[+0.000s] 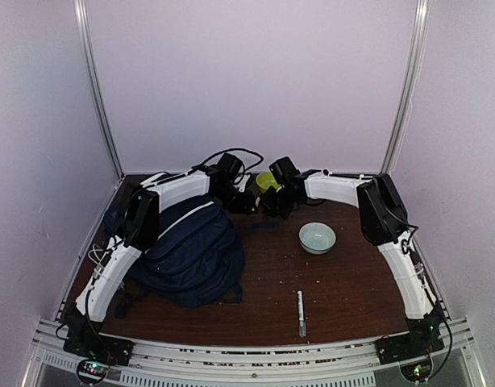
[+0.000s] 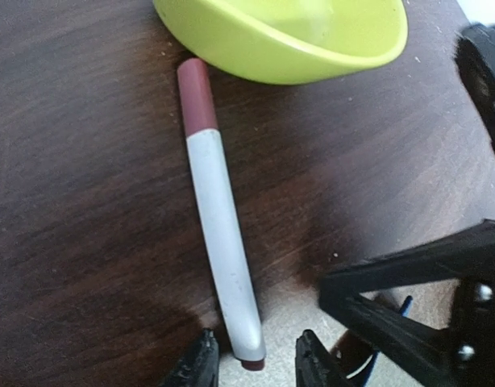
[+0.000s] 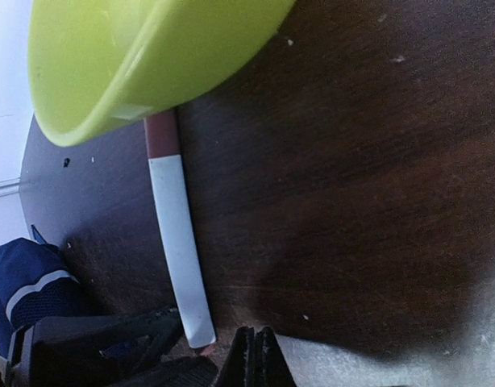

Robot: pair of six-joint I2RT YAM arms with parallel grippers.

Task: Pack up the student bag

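The student bag (image 1: 191,251), navy with a white stripe, lies at the left of the table under my left arm; a corner of it (image 3: 28,280) shows in the right wrist view. A white marker with a maroon cap (image 2: 219,234) lies flat on the table, cap end against a yellow-green bowl (image 2: 296,36). My left gripper (image 2: 251,367) is open, its fingers on either side of the marker's near end with a gap on each side. My right gripper (image 3: 255,359) is shut and empty, just right of the marker (image 3: 179,242) and close to the left gripper (image 1: 243,197).
The yellow-green bowl (image 1: 268,179) sits at the back middle between the two grippers. A pale bowl (image 1: 317,237) stands right of centre. Another white pen (image 1: 301,313) lies near the front edge. My right gripper's black body (image 2: 417,298) crowds the left gripper's right side.
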